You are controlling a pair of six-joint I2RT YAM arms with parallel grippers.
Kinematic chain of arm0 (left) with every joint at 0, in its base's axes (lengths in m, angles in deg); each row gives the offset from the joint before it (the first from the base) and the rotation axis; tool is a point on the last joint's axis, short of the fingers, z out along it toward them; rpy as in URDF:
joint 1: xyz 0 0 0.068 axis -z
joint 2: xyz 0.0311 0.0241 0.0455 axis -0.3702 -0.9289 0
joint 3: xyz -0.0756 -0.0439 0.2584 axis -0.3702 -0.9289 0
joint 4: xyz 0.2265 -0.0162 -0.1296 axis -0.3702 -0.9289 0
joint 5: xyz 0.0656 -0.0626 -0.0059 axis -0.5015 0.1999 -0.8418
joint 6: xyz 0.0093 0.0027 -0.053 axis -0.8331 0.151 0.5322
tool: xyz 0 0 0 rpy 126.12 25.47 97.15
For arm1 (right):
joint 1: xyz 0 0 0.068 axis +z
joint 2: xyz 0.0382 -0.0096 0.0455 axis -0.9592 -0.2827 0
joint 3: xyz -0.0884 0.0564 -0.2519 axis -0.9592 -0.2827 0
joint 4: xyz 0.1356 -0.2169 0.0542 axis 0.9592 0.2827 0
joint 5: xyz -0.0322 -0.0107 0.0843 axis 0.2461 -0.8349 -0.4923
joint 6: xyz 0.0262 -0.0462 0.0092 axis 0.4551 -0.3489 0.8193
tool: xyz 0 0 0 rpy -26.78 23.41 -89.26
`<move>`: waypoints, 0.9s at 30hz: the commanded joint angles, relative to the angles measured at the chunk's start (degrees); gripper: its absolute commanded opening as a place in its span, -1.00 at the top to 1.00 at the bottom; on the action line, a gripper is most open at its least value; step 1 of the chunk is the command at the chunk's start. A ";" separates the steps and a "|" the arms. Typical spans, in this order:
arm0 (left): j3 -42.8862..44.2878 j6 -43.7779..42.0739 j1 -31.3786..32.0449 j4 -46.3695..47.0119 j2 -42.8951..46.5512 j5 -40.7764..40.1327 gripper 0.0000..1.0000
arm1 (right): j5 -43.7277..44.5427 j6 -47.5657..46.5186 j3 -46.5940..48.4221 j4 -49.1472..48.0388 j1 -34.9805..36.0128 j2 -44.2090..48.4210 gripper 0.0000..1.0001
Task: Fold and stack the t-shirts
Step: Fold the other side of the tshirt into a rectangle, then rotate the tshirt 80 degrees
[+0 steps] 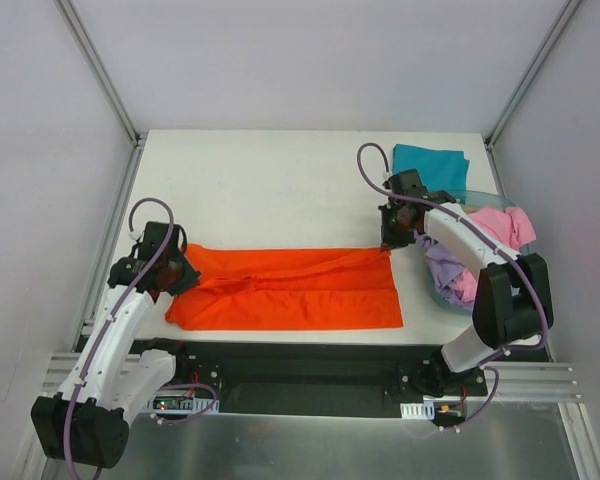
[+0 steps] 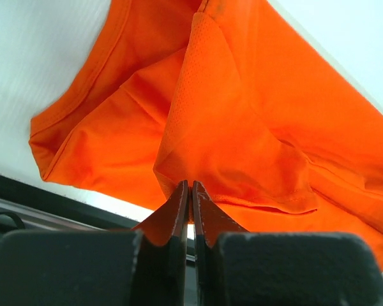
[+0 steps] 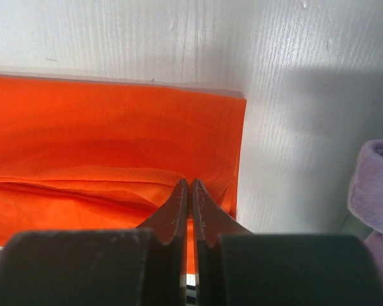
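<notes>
Folding of the bright orange-red cloth t-shirt (image 1: pixel 290 290) is the step in hand. It lies lengthwise along the near edge of the white counter (image 1: pixel 270 190), apparently doubled over already. At its left end the left jaws are pressed together, pinching a ridge of the orange cloth. At its right edge the right jaws, likewise pressed together, seem to nip a fold by the hem. Next, I judge, the right jaws need to open and release their end, with the left jaws keeping hold of theirs.

The orange-red t-shirt (image 1: pixel 290 290) is solid, fine mesh weave; teal t-shirt (image 1: pixel 430 161), pink t-shirt (image 1: pixel 505 225) and lavender t-shirt (image 1: pixel 438 262) plain; surface (image 1: pixel 270 190) white.
</notes>
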 commanded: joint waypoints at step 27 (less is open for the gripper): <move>6.95 -0.67 -0.01 5.18 -14.04 3.79 -0.99 | -14.89 4.42 -0.96 -1.85 3.21 5.74 -0.93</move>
